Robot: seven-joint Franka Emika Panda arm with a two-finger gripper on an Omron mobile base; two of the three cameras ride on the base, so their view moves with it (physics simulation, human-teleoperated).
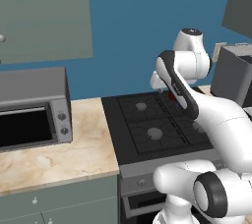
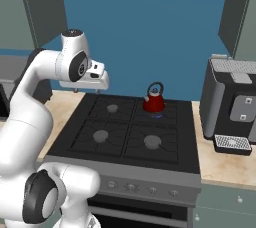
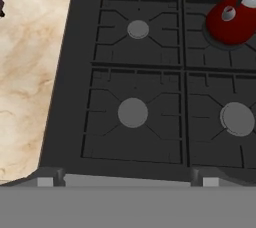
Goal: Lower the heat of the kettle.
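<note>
the claw hangs with its fingers spread wide and nothing between them, above the stove's front left part. the red kettle stands upright on the back right burner, well apart from the claw. a coffee machine sits on the counter right of the stove.

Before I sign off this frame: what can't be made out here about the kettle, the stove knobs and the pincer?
- Kettle: left base view, arm hides nearly all; hand view, right edge crops its handle.
- Stove knobs: right base view, too small to read settings or match to burners; left base view, arm covers most.
- Pincer: right base view, fingers too small to judge.
</note>
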